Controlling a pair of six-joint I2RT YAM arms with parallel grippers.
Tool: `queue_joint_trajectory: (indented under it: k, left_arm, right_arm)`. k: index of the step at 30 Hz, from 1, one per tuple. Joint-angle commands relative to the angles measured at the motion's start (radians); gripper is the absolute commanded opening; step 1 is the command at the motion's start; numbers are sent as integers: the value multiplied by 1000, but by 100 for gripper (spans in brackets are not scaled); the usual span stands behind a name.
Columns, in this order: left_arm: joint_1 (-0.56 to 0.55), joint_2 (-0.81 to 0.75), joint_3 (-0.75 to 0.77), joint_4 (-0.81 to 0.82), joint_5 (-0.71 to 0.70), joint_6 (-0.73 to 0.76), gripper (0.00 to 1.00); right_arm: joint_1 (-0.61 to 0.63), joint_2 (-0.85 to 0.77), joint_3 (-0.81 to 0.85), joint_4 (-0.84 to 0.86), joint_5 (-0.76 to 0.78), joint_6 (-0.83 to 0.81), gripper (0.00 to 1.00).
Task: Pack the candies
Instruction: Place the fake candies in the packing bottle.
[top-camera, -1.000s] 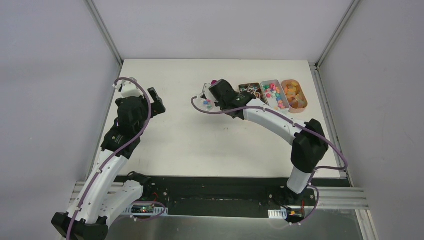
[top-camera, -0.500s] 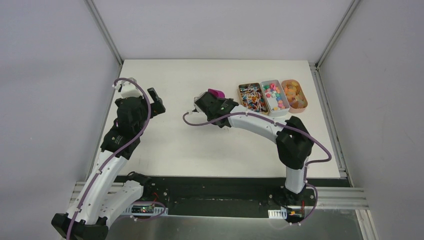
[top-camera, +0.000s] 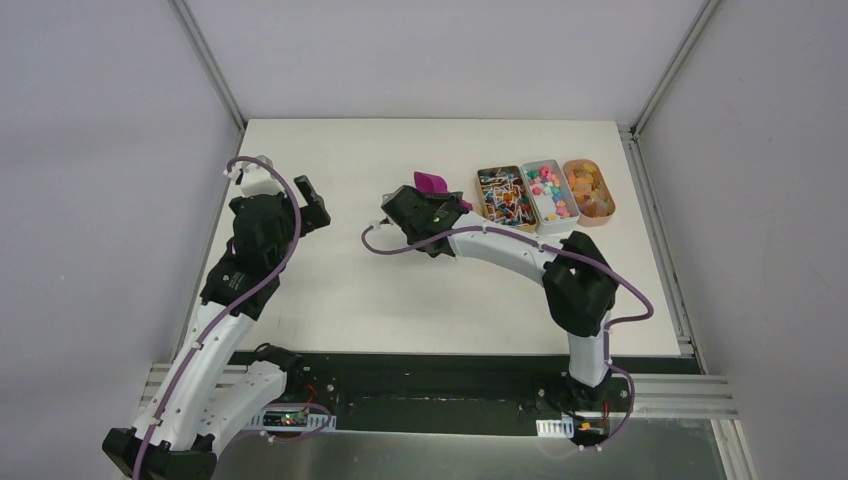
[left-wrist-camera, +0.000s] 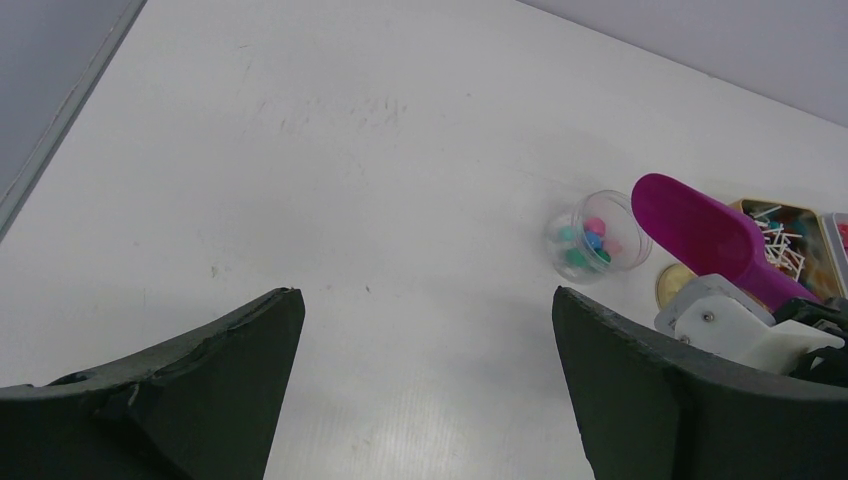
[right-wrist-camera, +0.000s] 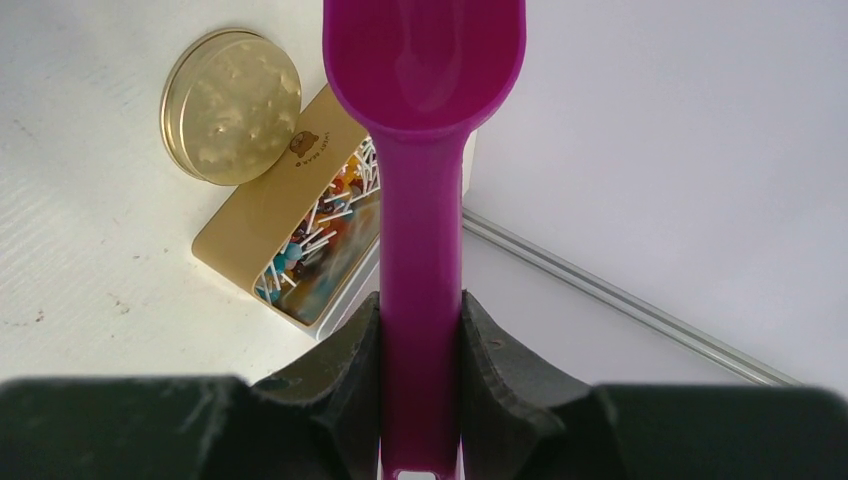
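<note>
Candies (left-wrist-camera: 590, 246): only a handful, pink and teal, sit in the small clear round jar (left-wrist-camera: 634, 240) on the white table (left-wrist-camera: 300, 150). From the top view I can't see that jar; the right arm covers it. The bulk of the candies are unpacked in the white rectangular tin (top-camera: 540, 162), middle of the three at the far right. The magenta plastic scoop (right-wrist-camera: 422, 180) is clamped by its handle in the right gripper (right-wrist-camera: 420, 322), and its bowl looks empty in the wrist view. The gold round lid (right-wrist-camera: 232, 105) lies off on the table, just beside the gold tin of lollipops (right-wrist-camera: 300, 250). My read is that the task is early, with more scoops to fetch and the lid still to go on. The left gripper (left-wrist-camera: 425, 300) has its jaws spread wide with nothing in them, well left of the jar. Versus a second ago, the right arm has swung slightly left, its elbow has pulled in, and more of the scoop's bowl now shows. The left arm is unchanged.
</note>
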Motion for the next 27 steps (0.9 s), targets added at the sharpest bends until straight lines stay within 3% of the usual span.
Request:
queue_joint_trajectory:
  k: [1, 7, 15, 19, 24, 27]
  left_arm:
    - [-9, -11, 35, 2, -30, -24, 99]
    - [-8, -4, 35, -5, -51, -44, 99]
    - [-8, 29, 30, 18, 62, -62, 95]
    - [-7, 51, 42, 56, 221, -83, 94]
    - [-8, 121, 56, 166, 527, -79, 92]
    - [-7, 177, 67, 202, 615, -113, 90]
  right_arm:
    - [4, -22, 58, 11, 44, 15, 0]
    - [-14, -99, 33, -23, -30, 93, 0]
    - [-68, -253, -60, -59, -229, 278, 0]
    - [-81, -338, -110, -57, -378, 366, 0]
    - [-84, -449, -171, -24, -547, 473, 0]
    - [-82, -506, -206, 5, -652, 533, 0]
